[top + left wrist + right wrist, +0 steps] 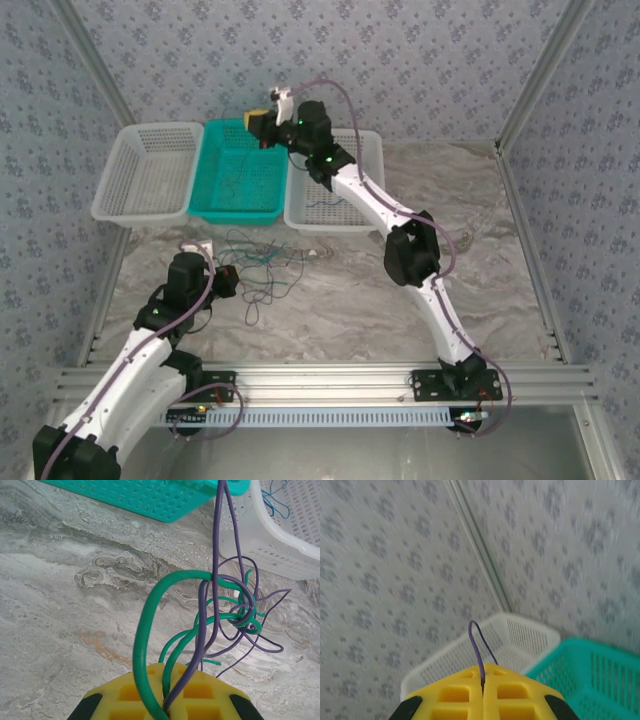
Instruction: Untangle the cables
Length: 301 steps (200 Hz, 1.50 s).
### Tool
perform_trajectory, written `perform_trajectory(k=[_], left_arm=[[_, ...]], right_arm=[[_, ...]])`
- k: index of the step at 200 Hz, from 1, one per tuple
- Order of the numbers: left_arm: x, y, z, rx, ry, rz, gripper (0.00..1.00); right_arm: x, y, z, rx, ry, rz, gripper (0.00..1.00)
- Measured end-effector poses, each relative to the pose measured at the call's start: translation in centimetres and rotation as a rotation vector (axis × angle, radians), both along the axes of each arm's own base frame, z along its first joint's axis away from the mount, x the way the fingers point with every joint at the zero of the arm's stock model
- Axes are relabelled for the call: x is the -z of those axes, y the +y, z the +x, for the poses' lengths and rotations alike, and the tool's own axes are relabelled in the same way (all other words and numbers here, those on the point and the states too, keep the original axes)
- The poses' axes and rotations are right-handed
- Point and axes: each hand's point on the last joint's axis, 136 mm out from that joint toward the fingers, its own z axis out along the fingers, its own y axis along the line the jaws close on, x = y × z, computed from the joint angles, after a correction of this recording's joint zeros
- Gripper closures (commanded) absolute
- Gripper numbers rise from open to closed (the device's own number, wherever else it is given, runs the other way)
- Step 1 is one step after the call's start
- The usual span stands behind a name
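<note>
Anchoring the near end of the snarl low over the table [60, 605] with the left gripper [162, 702], clamped hard on a green cable [141, 630] and a purple cable [218, 540] together, yellow pads pressed flat with no gap between; presumably pinning the bundle to give a pull from the far end something to work against at the knot [245, 612] just beyond, over the marble near the teal basket [150, 500]; running steeply up and out of the top of the left wrist view, that purple cable, seemingly bound for the right gripper [482, 692], raised high above the baskets by the back wall; closed tight likewise, nipping a thin loop [476, 640] of purple cable poking up between the pads; likely held high to draw the strand taut and slide it out of the green coils; lying apart already, a blue cable [276, 497] inside the white basket [280, 545] at the right; judging by the knot, bunched and unopened, with most of the untangling yet to do.
</note>
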Motion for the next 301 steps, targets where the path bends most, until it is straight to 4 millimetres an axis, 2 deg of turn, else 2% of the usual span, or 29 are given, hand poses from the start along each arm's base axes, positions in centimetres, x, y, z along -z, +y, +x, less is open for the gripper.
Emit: perform_trajectory(k=[7, 13, 34, 48, 59, 88, 108, 119, 135, 157, 172, 180, 200, 222, 239, 269, 301], left_arm=[[0.0, 0.0, 0.0, 0.0, -0.001, 0.0, 1.0], [0.0, 0.0, 0.0, 0.0, 0.0, 0.0, 1.0], [0.0, 0.0, 0.0, -0.001, -0.001, 0.0, 1.0], [0.0, 0.0, 0.0, -0.001, 0.001, 0.001, 1.0], [0.1, 0.0, 0.0, -0.003, 0.004, 0.003, 1.0], [0.7, 0.1, 0.1, -0.006, 0.026, 0.015, 1.0], [1.0, 0.1, 0.2, -0.002, 0.041, 0.031, 1.0], [0.8, 0.0, 0.5, 0.004, 0.039, 0.038, 1.0], [0.3, -0.2, 0.8, 0.019, 0.025, 0.045, 1.0], [-0.6, -0.8, 1.2, 0.062, -0.008, 0.046, 1.0], [-1.2, -1.4, 1.4, 0.099, -0.029, 0.041, 1.0], [-1.5, -1.8, 1.5, 0.122, -0.043, 0.034, 1.0], [-2.3, -2.8, 1.7, 0.175, -0.067, 0.017, 1.0], [-3.1, -4.2, 1.9, 0.239, -0.1, 0.002, 1.0], [-3.5, -5.4, 1.9, 0.287, -0.117, -0.001, 1.0], [-3.9, -7.3, 2.0, 0.356, -0.125, -0.003, 1.0], [-4.4, -8.3, 1.8, 0.388, -0.139, -0.008, 1.0]], right_arm=[[1.7, 0.5, 0.0, 0.001, 0.027, -0.034, 0.93], [3.2, 1.0, -0.1, 0.001, 0.049, -0.065, 0.87], [7.9, 1.8, -0.6, -0.003, 0.124, -0.177, 0.46], [9.9, 1.8, -0.9, 0.004, 0.163, -0.242, 0.33], [11.0, 1.6, -1.1, 0.009, 0.181, -0.282, 0.29], [12.3, 0.7, -1.7, 0.015, 0.218, -0.366, 0.27], [11.2, -0.4, -2.6, 0.011, 0.227, -0.401, 0.27], [9.6, -1.4, -3.6, 0.008, 0.215, -0.412, 0.27], [7.0, -3.4, -6.0, 0.002, 0.189, -0.425, 0.27], [2.7, -7.2, -10.8, 0.001, 0.108, -0.41, 0.27], [0.9, -9.9, -14.0, 0.005, 0.045, -0.387, 0.26], [0.6, -11.1, -15.6, 0.006, 0.018, -0.377, 0.26], [1.8, -13.8, -18.8, 0.007, -0.002, -0.372, 0.26], [5.3, -15.0, -20.6, -0.002, 0.055, -0.397, 0.27], [7.4, -14.7, -21.1, -0.034, 0.127, -0.4, 0.29], [8.9, -13.1, -21.1, -0.1, 0.198, -0.365, 0.31], [11.0, -11.3, -20.4, -0.17, 0.273, -0.356, 0.35]])
